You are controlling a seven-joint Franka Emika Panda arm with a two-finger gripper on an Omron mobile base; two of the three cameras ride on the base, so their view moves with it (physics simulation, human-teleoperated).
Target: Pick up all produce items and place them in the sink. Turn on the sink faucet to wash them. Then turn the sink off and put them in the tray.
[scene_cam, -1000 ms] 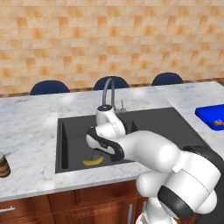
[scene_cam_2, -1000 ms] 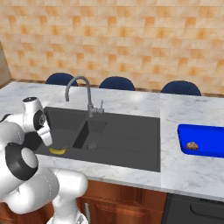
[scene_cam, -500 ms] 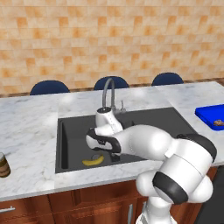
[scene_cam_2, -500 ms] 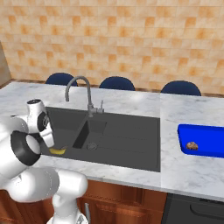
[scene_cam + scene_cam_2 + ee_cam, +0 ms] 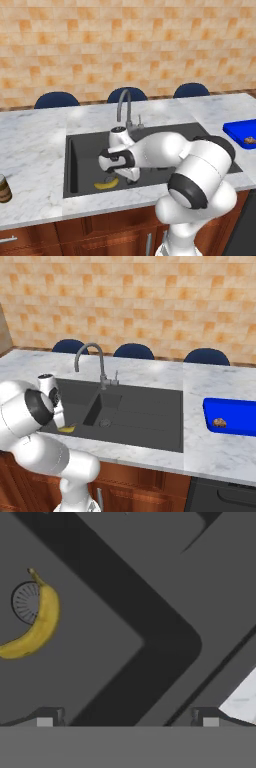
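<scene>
My fingers [image 5: 127, 719], spread wide and empty, hang above the edge of the left basin of the sink [image 5: 80, 150]. The banana [image 5: 32, 622] lies apart from them on the basin floor, beside the drain [image 5: 25, 602]. Step in hand, by my judgement: fetching it for the tray [image 5: 235, 408], where a small brown item [image 5: 219, 422] already lies; next I must centre over it. My arm bends down from the table [image 5: 30, 150] edge; the faucet [image 5: 125, 107] stands behind.
</scene>
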